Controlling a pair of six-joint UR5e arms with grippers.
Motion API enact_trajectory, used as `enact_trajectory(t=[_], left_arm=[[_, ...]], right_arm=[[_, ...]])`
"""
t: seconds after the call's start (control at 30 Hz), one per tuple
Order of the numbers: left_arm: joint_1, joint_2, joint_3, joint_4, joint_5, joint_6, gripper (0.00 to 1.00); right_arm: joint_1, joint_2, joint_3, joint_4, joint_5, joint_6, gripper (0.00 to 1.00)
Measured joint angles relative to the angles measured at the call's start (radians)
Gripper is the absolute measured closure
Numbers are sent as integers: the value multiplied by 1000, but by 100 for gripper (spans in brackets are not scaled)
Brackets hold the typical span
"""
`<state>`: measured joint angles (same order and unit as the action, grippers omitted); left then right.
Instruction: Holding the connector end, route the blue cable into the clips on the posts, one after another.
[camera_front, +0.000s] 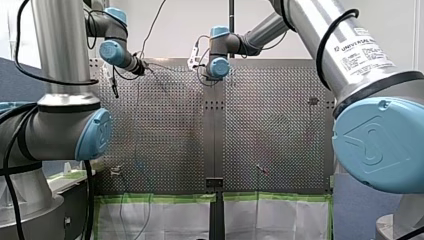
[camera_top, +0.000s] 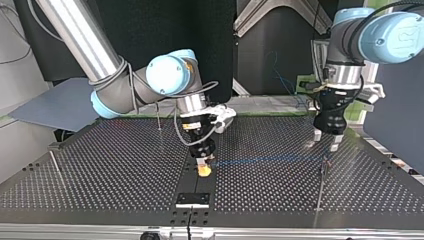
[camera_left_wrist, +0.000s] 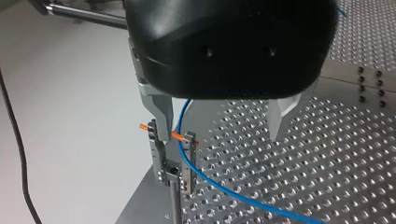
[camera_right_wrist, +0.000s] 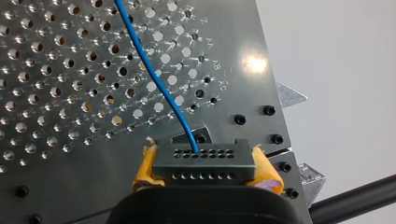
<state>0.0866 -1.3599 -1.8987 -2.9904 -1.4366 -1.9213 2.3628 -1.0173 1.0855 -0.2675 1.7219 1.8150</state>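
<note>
Top view: perforated worktop (camera_top: 100, 170), seen across from the robot. Right claw (camera_top: 203, 167), near the middle, grips the connector (camera_right_wrist: 203, 161) between yellow pads (camera_right_wrist: 145, 170), apparently to keep the cable (camera_top: 270, 161) stretched toward the post (camera_top: 319, 192) at the view's right. Left claw (camera_left_wrist: 219, 135) hangs wide open just above that post's clip (camera_left_wrist: 159, 158), through which the cable passes, likely ready to seat it.

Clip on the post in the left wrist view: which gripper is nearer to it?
My left. The left gripper hangs just over the clip, one of its fingers beside it. The right gripper is away at the middle of the table, shut on the connector.
</note>
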Motion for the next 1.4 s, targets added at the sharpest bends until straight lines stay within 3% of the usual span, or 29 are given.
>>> enact_trajectory(t=[0.37, 0.8, 1.07, 1.4], left_arm=[[-16, 18, 0, 0, -82, 56, 0], [-30, 54, 0, 56, -26, 85, 0], [-31, 25, 0, 46, -19, 89, 0], [-34, -2, 0, 37, -37, 133, 0]], right_arm=[[0, 0, 0, 2, 0, 0, 100], [-1, 0, 0, 2, -1, -1, 100], [-2, 1, 0, 3, 0, -1, 100], [-3, 2, 0, 9, 2, -4, 100]])
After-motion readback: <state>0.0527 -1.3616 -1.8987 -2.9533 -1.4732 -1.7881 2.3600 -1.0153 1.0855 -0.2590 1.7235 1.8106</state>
